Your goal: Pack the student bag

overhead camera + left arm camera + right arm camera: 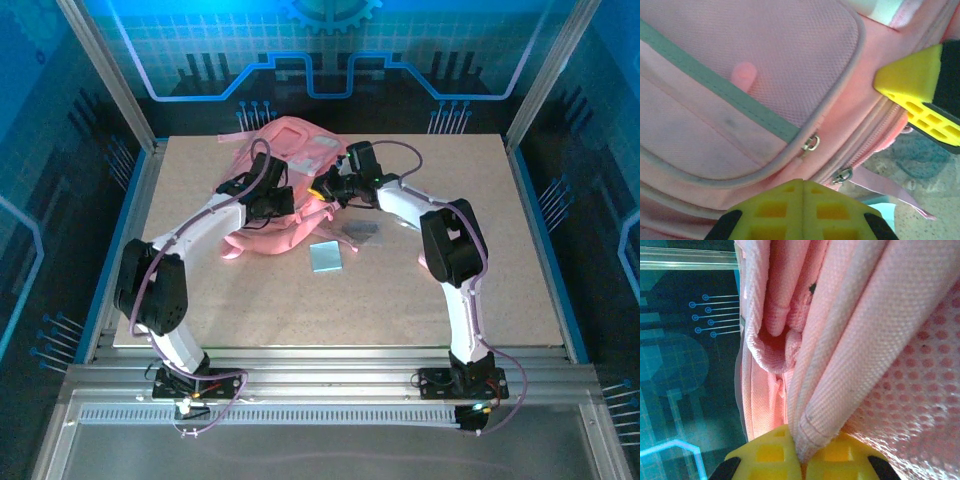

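We see the right gripper pinching a woven pink fold of the bag; the left gripper is closed beside its mesh front.

Speckled beige desk, rimmed with metal rails. At its far left, a pink bag, straps trailing toward the near edge. Just in front of the right-hand strap, a flat pale-blue square; just beside that, farther right and back, a flat grey piece.
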### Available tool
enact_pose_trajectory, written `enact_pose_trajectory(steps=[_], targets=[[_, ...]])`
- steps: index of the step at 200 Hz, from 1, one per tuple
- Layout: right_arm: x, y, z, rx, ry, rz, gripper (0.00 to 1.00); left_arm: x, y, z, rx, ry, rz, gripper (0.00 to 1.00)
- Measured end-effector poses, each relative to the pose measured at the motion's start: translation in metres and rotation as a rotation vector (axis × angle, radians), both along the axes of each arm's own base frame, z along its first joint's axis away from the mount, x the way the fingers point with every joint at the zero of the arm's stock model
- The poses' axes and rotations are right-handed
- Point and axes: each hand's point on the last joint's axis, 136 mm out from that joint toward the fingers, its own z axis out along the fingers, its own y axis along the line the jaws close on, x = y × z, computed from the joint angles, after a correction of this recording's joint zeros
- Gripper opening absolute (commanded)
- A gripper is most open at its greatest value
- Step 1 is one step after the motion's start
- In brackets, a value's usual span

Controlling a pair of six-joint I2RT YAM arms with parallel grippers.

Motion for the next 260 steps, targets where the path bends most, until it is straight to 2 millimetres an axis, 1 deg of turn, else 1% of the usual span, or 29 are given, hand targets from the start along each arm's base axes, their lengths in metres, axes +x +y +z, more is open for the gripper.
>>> enact_pose_trajectory(steps=[15, 20, 26, 53, 77, 100, 139, 179, 194, 212, 244, 260], targets=[[0.000, 0.001, 0.002, 0.004, -0.001, 0.003, 0.00, -0.001, -0.009, 0.000, -0.046, 0.003, -0.012, 0.45], [0.000, 0.001, 0.002, 0.005, -0.001, 0.004, 0.00, 0.000, -0.013, 0.000, -0.065, -0.002, -0.017, 0.50], [0.000, 0.001, 0.003, 0.006, -0.001, 0.005, 0.00, -0.001, -0.018, -0.002, -0.087, -0.004, -0.022, 0.52], [0.001, 0.002, 0.008, 0.008, 0.002, 0.005, 0.00, -0.011, -0.037, -0.019, -0.142, 0.013, -0.017, 0.53], [0.002, 0.002, 0.011, 0.012, 0.005, 0.007, 0.00, -0.013, -0.045, -0.032, -0.142, 0.024, 0.017, 0.53], [0.002, 0.002, 0.010, 0.014, 0.010, 0.004, 0.00, -0.009, -0.044, -0.041, -0.141, 0.011, 0.061, 0.52], [0.003, 0.002, 0.013, 0.026, 0.012, -0.005, 0.00, 0.000, -0.040, -0.044, -0.102, -0.044, 0.102, 0.53], [0.005, 0.003, 0.015, 0.032, 0.005, -0.007, 0.00, 0.003, -0.036, -0.044, -0.035, -0.081, 0.090, 0.55], [0.005, 0.004, 0.016, 0.036, 0.003, -0.007, 0.00, 0.005, -0.034, -0.044, -0.011, -0.093, 0.084, 0.57], [0.004, 0.005, 0.016, 0.037, 0.001, -0.005, 0.00, 0.007, -0.031, -0.044, 0.022, -0.105, 0.068, 0.63], [0.004, 0.005, 0.016, 0.037, 0.000, -0.004, 0.00, 0.008, -0.030, -0.046, 0.071, -0.115, 0.031, 0.62], [0.004, 0.005, 0.016, 0.037, -0.001, -0.004, 0.00, 0.008, -0.028, -0.047, 0.095, -0.114, 0.017, 0.59]])
